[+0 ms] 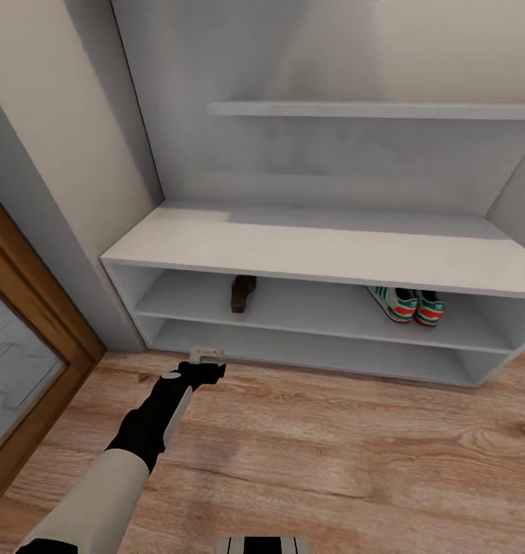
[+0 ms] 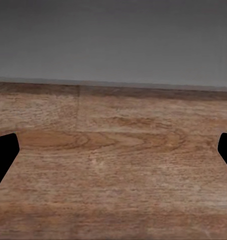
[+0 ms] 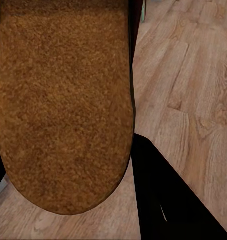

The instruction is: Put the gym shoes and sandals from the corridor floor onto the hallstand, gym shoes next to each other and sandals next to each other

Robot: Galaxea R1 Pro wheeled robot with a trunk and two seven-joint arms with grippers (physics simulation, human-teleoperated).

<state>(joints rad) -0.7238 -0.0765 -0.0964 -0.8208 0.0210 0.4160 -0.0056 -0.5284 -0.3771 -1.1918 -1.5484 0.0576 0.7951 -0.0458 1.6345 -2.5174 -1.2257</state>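
One sandal (image 3: 63, 105) sits clamped in the right gripper (image 3: 68, 165) above the floor (image 3: 193, 100); another sandal (image 1: 243, 292) and both gym shoes (image 1: 407, 303) lie on the shoe rack (image 1: 324, 250)'s upper shelf. The left arm stretches forward and low, its gripper (image 1: 206, 357) spread wide, empty.

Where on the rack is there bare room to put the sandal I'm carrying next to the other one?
On the upper shelf tier, the stretch between the standing sandal and the gym shoes is bare, as is the patch left of that sandal. The bench top holds nothing. It is crowded only at the shoes' end. The right pincer's sandal fits beside its mate.
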